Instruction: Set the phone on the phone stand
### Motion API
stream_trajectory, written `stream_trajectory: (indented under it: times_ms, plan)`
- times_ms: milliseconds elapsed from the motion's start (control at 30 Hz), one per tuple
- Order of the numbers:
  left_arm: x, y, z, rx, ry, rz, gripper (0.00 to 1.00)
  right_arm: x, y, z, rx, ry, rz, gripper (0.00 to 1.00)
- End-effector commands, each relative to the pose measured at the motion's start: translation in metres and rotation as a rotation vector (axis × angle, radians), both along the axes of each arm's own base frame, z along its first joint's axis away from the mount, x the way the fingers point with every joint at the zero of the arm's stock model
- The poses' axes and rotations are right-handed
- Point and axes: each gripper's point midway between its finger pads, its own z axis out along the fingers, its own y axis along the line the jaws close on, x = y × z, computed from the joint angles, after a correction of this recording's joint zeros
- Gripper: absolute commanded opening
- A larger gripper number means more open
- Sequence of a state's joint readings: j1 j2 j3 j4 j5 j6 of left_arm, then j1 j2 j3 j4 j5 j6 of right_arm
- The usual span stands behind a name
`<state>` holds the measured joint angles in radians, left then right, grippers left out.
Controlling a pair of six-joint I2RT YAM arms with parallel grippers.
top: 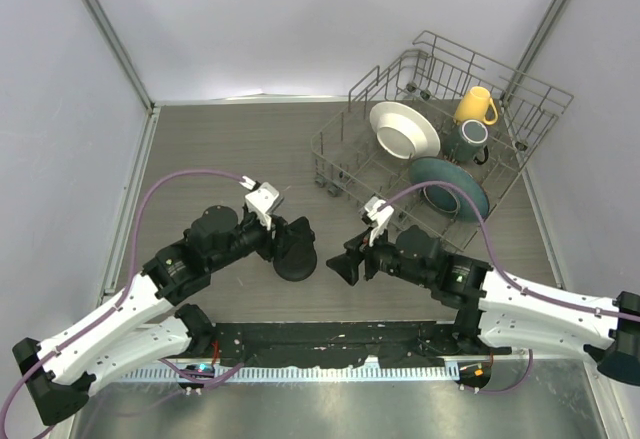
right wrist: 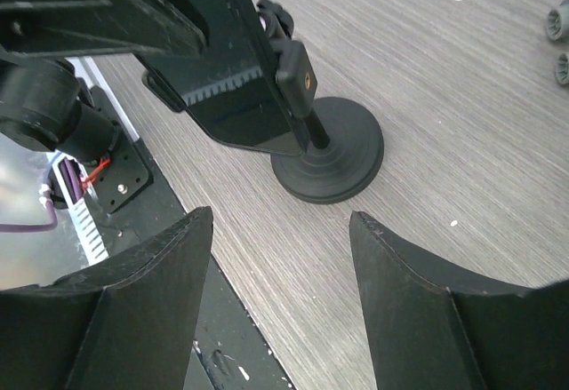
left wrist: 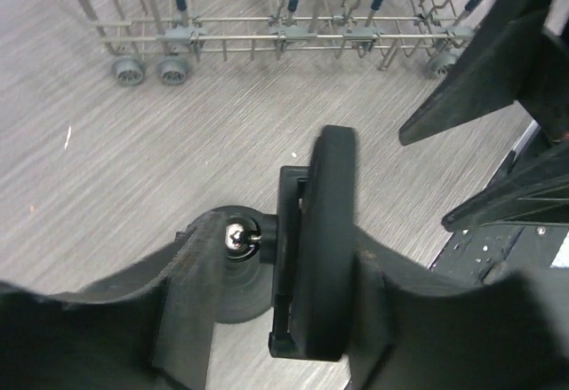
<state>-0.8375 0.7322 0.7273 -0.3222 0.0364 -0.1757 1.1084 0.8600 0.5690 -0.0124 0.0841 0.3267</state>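
The phone (left wrist: 325, 230) stands on edge in the forked cradle (left wrist: 286, 257) of the black phone stand, above the stand's ball joint and round base (left wrist: 233, 294). My left gripper (left wrist: 280, 261) straddles phone and cradle. One finger (left wrist: 391, 319) lies against the phone, and the other (left wrist: 182, 310) stands off beside the ball joint. In the top view the left gripper (top: 290, 241) hides the phone over the base (top: 296, 265). My right gripper (top: 347, 259) is open and empty just right of the stand. In its own view it (right wrist: 280, 217) faces the base (right wrist: 329, 155).
A grey wire dish rack (top: 345, 144) stands at the back right, holding a white plate (top: 403, 129), a teal plate (top: 450, 187), a yellow mug (top: 476, 106) and a dark mug (top: 470, 139). Its wheeled near edge (left wrist: 284, 30) lies just beyond the stand.
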Motion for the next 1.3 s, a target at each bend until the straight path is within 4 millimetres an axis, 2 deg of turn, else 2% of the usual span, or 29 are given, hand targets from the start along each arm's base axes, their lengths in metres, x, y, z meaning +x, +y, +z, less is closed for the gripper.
stream_trajectory:
  times_ms: [0,100,267,500,600,633,733,900,1067,1267]
  plan:
    - [0.009,0.008,0.022,-0.050,0.002,0.094,0.61,-0.003,-0.004,0.025,0.063,-0.031,0.013,0.68]
    - [0.008,0.008,0.026,-0.074,0.032,0.113,0.65,-0.008,-0.009,0.026,0.079,-0.021,0.017,0.68]
    - [-0.002,0.001,0.034,-0.119,0.082,0.076,0.61,-0.016,-0.016,0.031,0.105,-0.012,0.034,0.68]
    - [-0.013,-0.012,0.027,-0.109,0.149,-0.002,0.60,-0.023,-0.025,0.031,0.112,-0.005,0.041,0.67]
    - [-0.011,-0.014,0.025,-0.106,0.167,0.005,0.52,-0.026,-0.027,0.031,0.119,0.001,0.045,0.67]
    - [-0.010,-0.016,0.023,-0.104,0.170,0.002,0.45,-0.026,-0.028,0.030,0.122,0.003,0.045,0.66]
    - [-0.009,-0.016,0.025,-0.103,0.164,0.003,0.32,-0.026,-0.029,0.032,0.135,0.004,0.040,0.66]
    - [-0.007,-0.017,0.030,-0.101,0.148,0.003,0.24,-0.027,-0.029,0.033,0.141,0.008,0.043,0.65]
    - [-0.002,-0.012,0.030,-0.073,0.147,0.035,0.00,-0.027,-0.027,0.030,0.133,0.013,0.046,0.65]
    - [0.006,0.001,0.040,-0.075,0.111,0.118,0.00,-0.026,-0.028,0.028,0.126,0.010,0.041,0.65]
